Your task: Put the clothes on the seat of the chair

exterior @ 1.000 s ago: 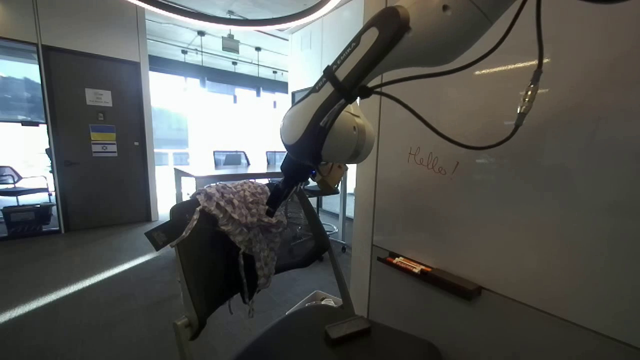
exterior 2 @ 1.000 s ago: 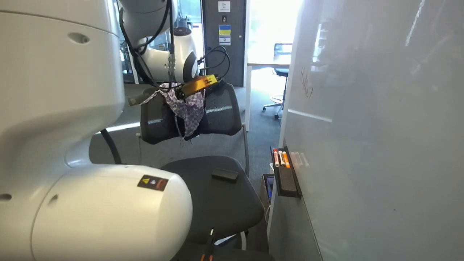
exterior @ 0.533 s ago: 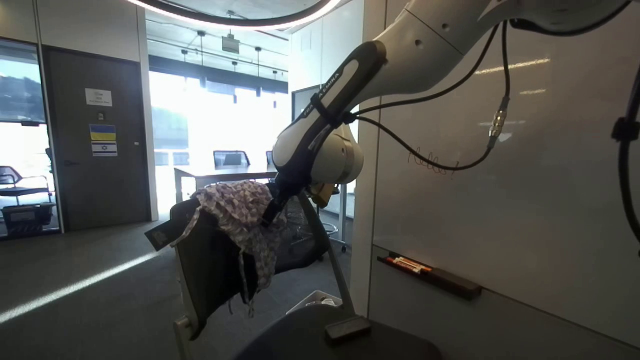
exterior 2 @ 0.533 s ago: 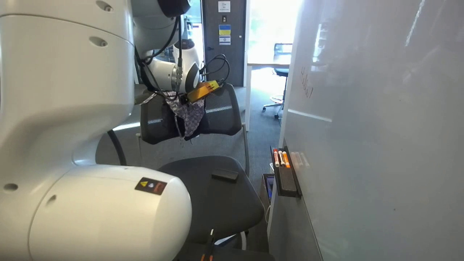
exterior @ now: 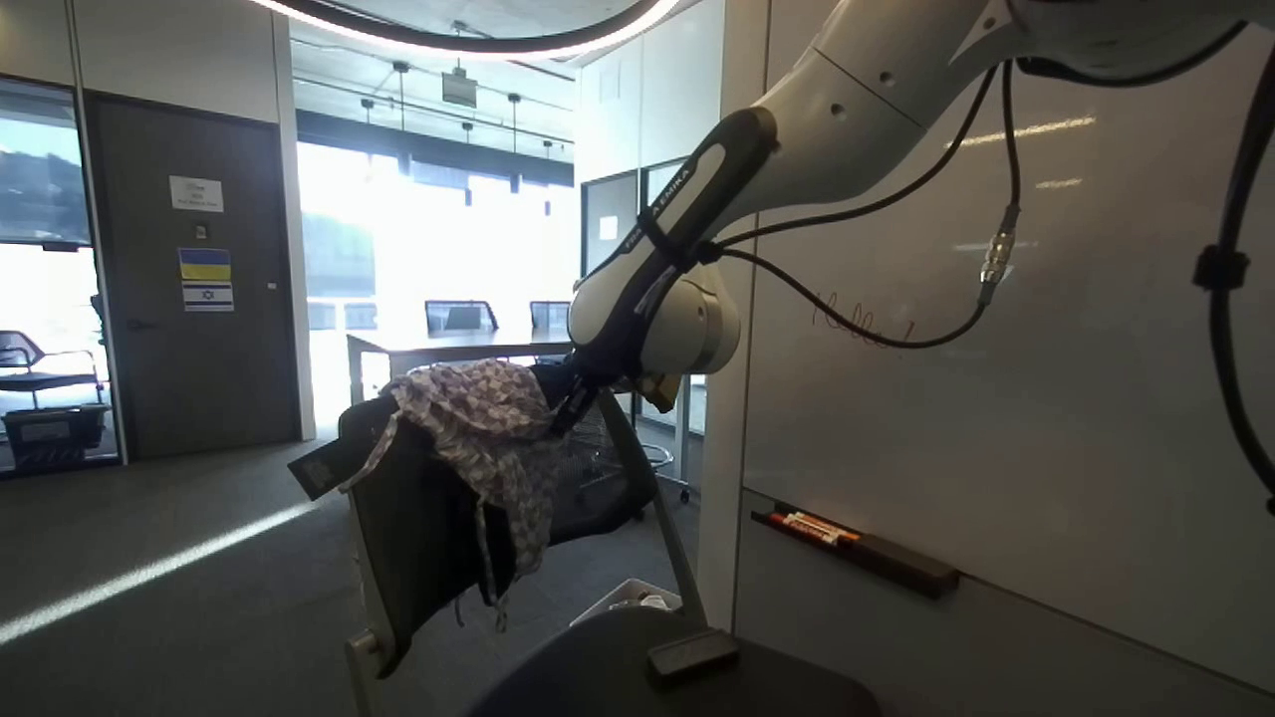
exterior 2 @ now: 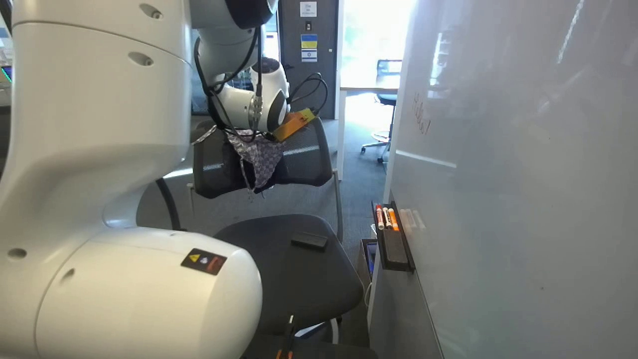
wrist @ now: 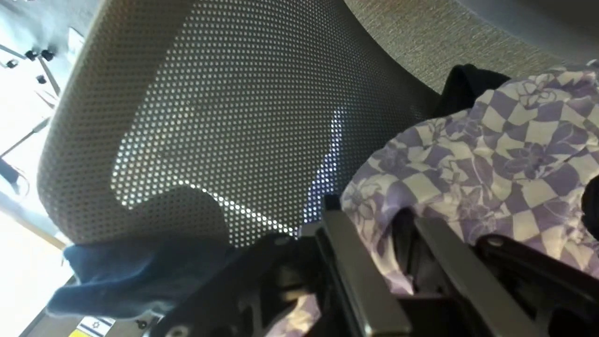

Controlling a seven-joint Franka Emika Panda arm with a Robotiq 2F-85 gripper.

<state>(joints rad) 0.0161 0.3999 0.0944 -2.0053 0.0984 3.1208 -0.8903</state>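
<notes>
The clothes, a purple-and-white patterned garment (exterior: pixel 478 408), hang draped over the mesh chair back (exterior 2: pixel 309 149) with thin ties dangling. My gripper (exterior: pixel 561 428) points down against the garment's side near the top of the chair back. In the wrist view the gripper (wrist: pixel 374 213) has its fingers apart, with a narrow fold of the patterned cloth (wrist: pixel 514 159) between them and a dark gap beside that fold. More of the cloth shows behind the left finger. The chair's seat (exterior 2: pixel 299 284) lies below, in front of the back. In an exterior view the arm hides the fingertips.
A black eraser (exterior 2: pixel 309 241) lies on the seat. Alongside the chair stands a whiteboard (exterior: pixel 996 418), its marker tray (exterior 2: pixel 394 244) jutting out. A dark tag (exterior: pixel 324 470) sticks out beside the chair back. A dark cloth-like thing (wrist: pixel 135 276) shows at the wrist view's lower left.
The arm has come down toward the chair back, then shifted slightly to the right in both exterior views. The garment still hangs over the chair back.
</notes>
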